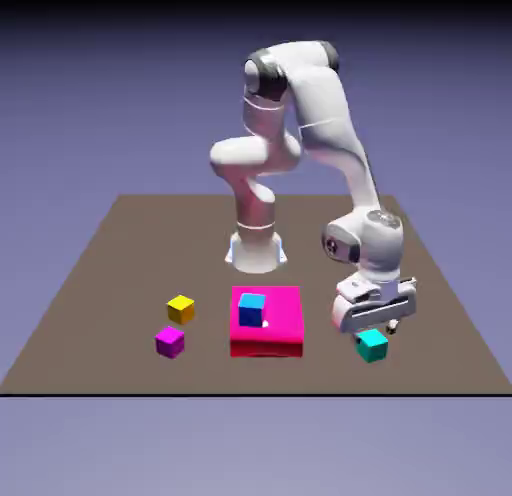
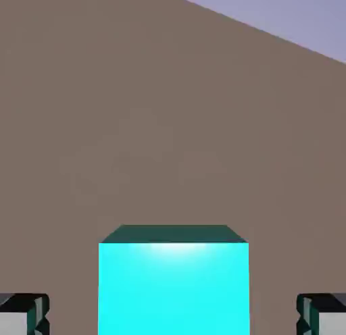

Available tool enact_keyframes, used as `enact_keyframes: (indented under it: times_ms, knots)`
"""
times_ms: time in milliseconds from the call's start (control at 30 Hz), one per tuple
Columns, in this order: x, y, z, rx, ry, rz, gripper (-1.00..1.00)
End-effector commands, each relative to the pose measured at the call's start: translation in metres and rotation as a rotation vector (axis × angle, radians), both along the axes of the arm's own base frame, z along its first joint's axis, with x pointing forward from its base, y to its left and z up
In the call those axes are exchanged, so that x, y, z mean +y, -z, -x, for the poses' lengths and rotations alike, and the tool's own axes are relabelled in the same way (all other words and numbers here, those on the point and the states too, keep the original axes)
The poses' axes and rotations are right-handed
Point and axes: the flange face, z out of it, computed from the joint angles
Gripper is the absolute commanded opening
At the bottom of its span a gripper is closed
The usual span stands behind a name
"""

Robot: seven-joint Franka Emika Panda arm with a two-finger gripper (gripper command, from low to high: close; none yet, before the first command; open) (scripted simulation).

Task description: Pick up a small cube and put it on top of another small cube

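A teal cube (image 1: 373,345) sits on the brown table toward the exterior view's right. My gripper (image 1: 374,331) hangs directly over it, open, one finger on each side of it. In the hand view the teal cube (image 2: 173,286) fills the bottom middle, and the grey fingertips (image 2: 23,315) show at both lower corners with a clear gap between each and the cube. Further left, a small blue cube (image 1: 251,309) rests on a large pink block (image 1: 285,322). A yellow cube (image 1: 181,308) and a magenta cube (image 1: 170,341) lie left of that block.
The robot's base (image 1: 256,249) stands behind the pink block. The table's front edge (image 1: 250,392) runs close below the teal cube.
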Motion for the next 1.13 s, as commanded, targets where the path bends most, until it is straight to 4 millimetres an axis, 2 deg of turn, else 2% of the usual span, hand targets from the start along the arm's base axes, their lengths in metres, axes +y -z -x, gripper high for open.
enact_keyframes:
  times_ms: [0,33,200,233,333,467,600,733,800,967,1000,1033,1067,1100]
  knots:
    - [0.0,0.0,0.0,0.0,0.0,0.0,-1.0]
    - [0.0,0.0,0.0,0.0,0.0,0.0,-1.0]
    - [-0.001,-0.064,0.002,0.0,0.001,0.0,-1.0]
    - [-0.01,-0.075,-0.001,-0.001,0.036,0.004,-1.0]
    - [-0.062,-0.106,-0.016,-0.007,0.252,0.02,-1.0]
    - [-0.132,-0.144,-0.023,-0.011,0.541,0.029,-1.0]
    - [-0.199,-0.179,-0.015,-0.009,0.83,0.024,-1.0]
    - [-0.259,-0.21,0.006,-0.002,1.117,0.004,-1.0]
    - [-0.267,-0.214,0.01,0.0,1.156,0.0,-1.0]
    - [-0.269,-0.145,0.008,0.0,1.155,0.001,-1.0]
    - [-0.269,-0.144,0.008,0.0,1.155,0.001,-1.0]
    - [-0.269,-0.144,0.008,0.0,1.155,0.001,1.0]
    - [-0.269,-0.144,0.008,0.0,1.155,0.001,1.0]
    - [-0.269,-0.157,0.007,-0.001,1.156,0.002,1.0]
